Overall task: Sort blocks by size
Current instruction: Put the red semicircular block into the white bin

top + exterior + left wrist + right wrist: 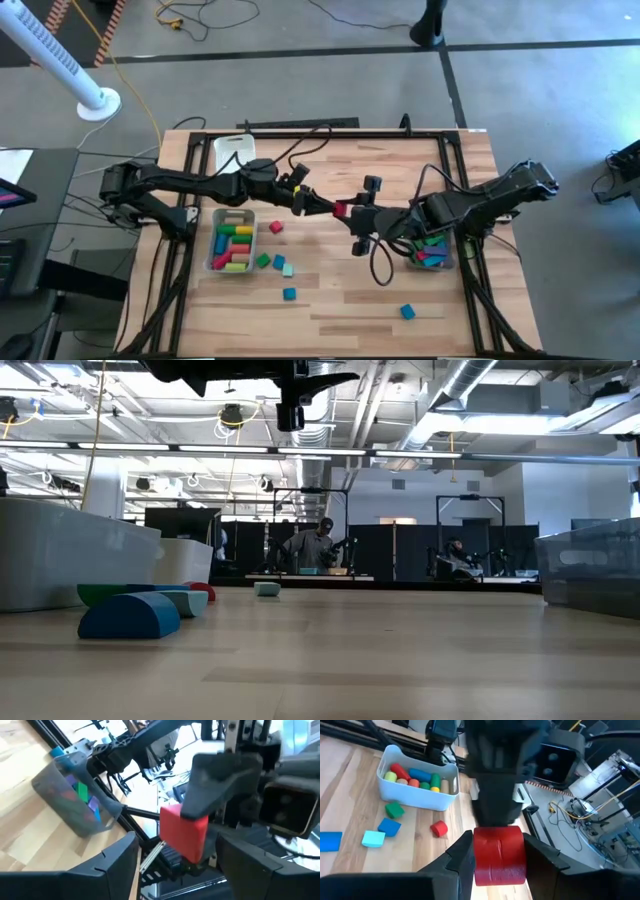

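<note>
Mid-air handover of 1 red block between the 2 grippers, above the table's middle.

The right gripper (495, 852) is clenched on the red wooden block (499, 855); the left gripper (177, 865) stands open around it, fingers off it. Judgement: left should clamp squarely before right lets go, then carry left to the white bin of long blocks (232, 266), not the clear bin (433, 262) right.

Grey floor (300, 25) around the wooden table (330, 300); cables (200, 15) and white fan base (98, 103) beyond it; open ceiling with pipes (480, 390); dark partitions (400, 550) far behind table.
</note>
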You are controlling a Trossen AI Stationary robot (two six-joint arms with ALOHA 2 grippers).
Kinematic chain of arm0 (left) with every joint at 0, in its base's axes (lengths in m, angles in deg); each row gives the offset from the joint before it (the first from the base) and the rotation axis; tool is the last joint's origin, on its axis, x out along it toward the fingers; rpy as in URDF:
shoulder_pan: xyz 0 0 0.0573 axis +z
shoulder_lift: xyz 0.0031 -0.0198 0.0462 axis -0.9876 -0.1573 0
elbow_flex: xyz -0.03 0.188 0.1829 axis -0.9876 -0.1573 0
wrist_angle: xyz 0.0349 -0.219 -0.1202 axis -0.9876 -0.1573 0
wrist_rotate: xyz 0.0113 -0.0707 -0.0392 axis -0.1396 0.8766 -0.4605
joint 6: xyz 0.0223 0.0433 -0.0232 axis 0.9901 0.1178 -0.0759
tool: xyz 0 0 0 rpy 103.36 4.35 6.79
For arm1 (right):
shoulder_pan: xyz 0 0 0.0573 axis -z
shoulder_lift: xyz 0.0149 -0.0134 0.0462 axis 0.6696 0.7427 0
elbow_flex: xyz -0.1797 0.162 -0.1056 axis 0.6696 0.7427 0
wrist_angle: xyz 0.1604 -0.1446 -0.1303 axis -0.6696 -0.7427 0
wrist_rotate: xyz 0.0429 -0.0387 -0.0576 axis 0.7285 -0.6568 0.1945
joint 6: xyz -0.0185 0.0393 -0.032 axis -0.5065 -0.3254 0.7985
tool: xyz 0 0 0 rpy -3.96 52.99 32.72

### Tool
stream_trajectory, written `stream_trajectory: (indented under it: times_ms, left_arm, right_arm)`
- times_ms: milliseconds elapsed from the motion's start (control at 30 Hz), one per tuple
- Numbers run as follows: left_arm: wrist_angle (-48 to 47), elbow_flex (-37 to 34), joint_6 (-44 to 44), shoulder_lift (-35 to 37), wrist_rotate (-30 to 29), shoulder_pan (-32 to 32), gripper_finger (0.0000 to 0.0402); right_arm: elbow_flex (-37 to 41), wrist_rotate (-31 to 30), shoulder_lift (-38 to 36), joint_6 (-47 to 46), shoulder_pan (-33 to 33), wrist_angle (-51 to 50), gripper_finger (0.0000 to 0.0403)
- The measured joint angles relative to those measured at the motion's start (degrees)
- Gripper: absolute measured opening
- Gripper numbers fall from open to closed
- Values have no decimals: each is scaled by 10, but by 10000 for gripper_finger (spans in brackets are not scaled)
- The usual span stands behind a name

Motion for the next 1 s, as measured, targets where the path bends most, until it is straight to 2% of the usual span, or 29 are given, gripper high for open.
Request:
stream_trajectory:
  times_ms: [300, 467, 833, 1000]
  left_arm:
    - [-1, 0, 27, 0, -42, -14, 238]
    - [-1, 0, 54, 0, -44, -14, 238]
    - [0, 0, 41, 0, -59, -14, 238]
    - [-2, 0, 28, 0, -77, -14, 238]
  right_arm:
    - [0, 5, 0, -28, 9, 0, 163]
    - [0, 5, 0, -29, -1, 0, 163]
    - [0, 6, 7, -28, 9, 2, 163]
    - [0, 33, 33, -24, 24, 8, 163]
